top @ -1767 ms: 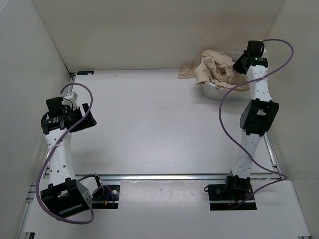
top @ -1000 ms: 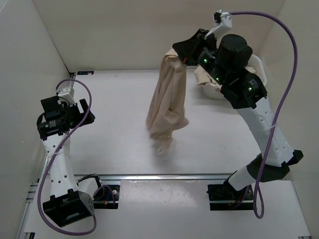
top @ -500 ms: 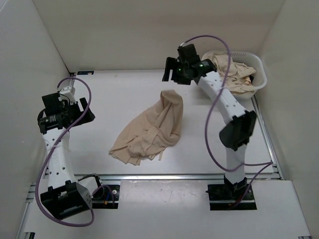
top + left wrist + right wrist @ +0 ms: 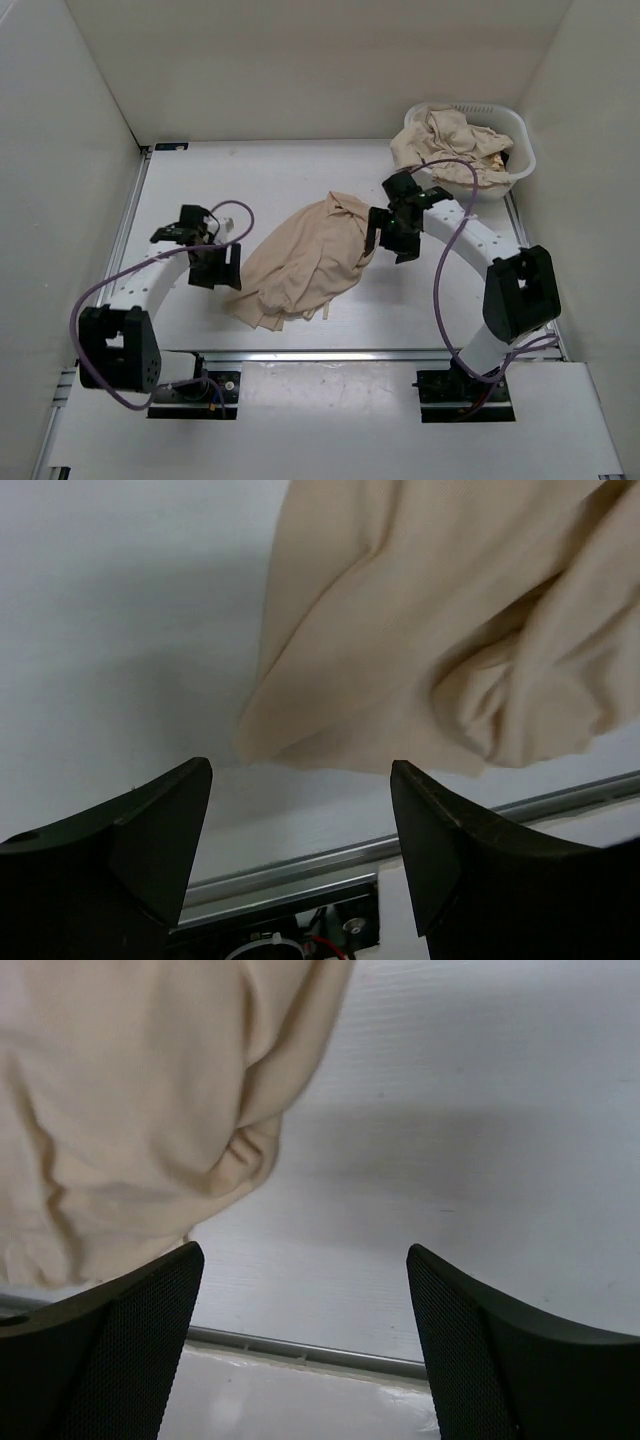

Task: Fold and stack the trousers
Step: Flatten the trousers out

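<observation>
- While both my arms reach in over the table in the top view, the beige trousers lie in a crumpled heap at its middle, between my two grippers.
- My left gripper sits low at the heap's left edge, just beside the cloth; I can't tell from here if it touches.
- My right gripper sits at the heap's upper right edge, close against the cloth.
- A white basket stands at the far right corner, with more beige clothes piled in it, well apart from the heap.
- Left wrist view: my left gripper is spread wide, nothing pinched, bare table between the fingers.
- The trousers fill the upper right here; their folded edge ends just beyond my fingertips.
- A metal rail runs along the bottom.
- Right wrist view: my right gripper is also spread wide and holds nothing.
- The trousers fill the upper left, with a rolled fold hanging near my left-side finger; contact unclear.
- Bare table on the right, rail at the bottom.
</observation>
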